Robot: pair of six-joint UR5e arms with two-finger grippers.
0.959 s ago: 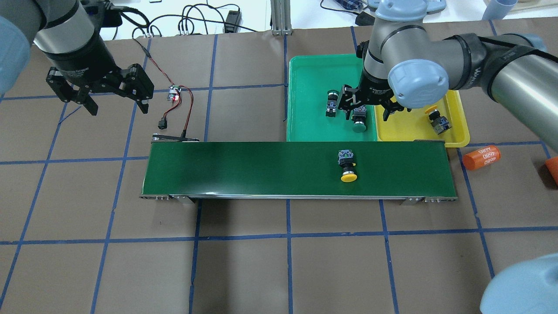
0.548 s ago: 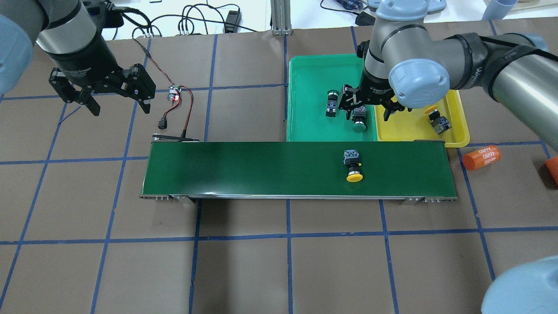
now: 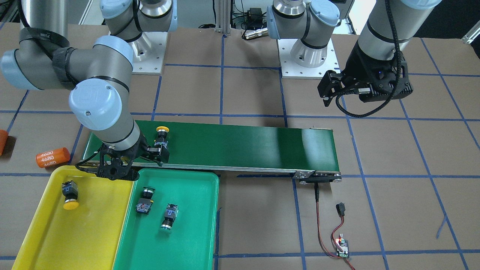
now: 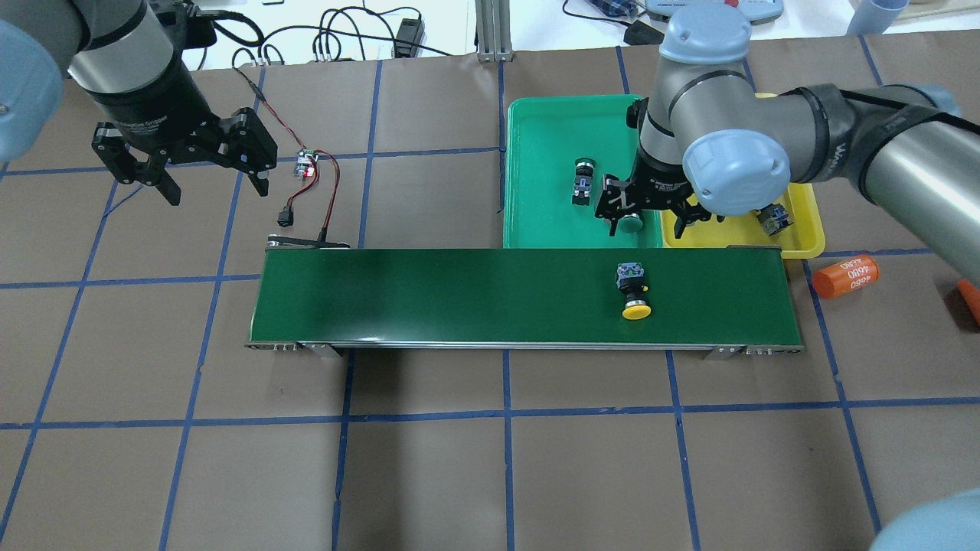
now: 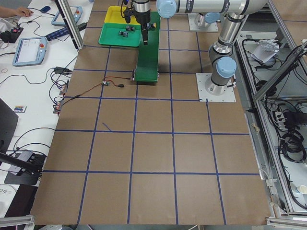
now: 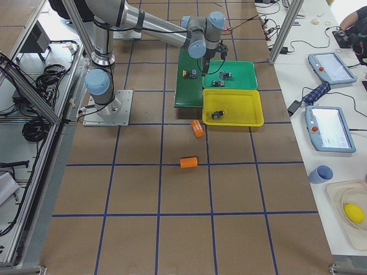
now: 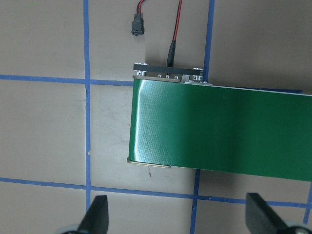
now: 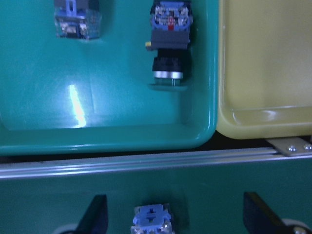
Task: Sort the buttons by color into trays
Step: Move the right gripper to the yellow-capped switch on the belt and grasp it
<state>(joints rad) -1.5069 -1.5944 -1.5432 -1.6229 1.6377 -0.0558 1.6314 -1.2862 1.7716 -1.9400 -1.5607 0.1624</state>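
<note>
Just past the belt's (image 4: 459,295) far edge, over the seam between green tray (image 4: 543,153) and yellow tray (image 4: 800,249), my right tool (image 4: 645,222) hangs open. A yellow button (image 4: 634,295) lies on the belt just short of it, with bare belt all round. My left tool (image 4: 215,191), open, hovers over the desk (image 4: 429,199) off the belt's far left corner.

We view the conveyor belt (image 4: 459,295) from above behind it, across it, and distantly from either end; wrist cameras look down close, the right sharing the green tray (image 8: 122,117).
</note>
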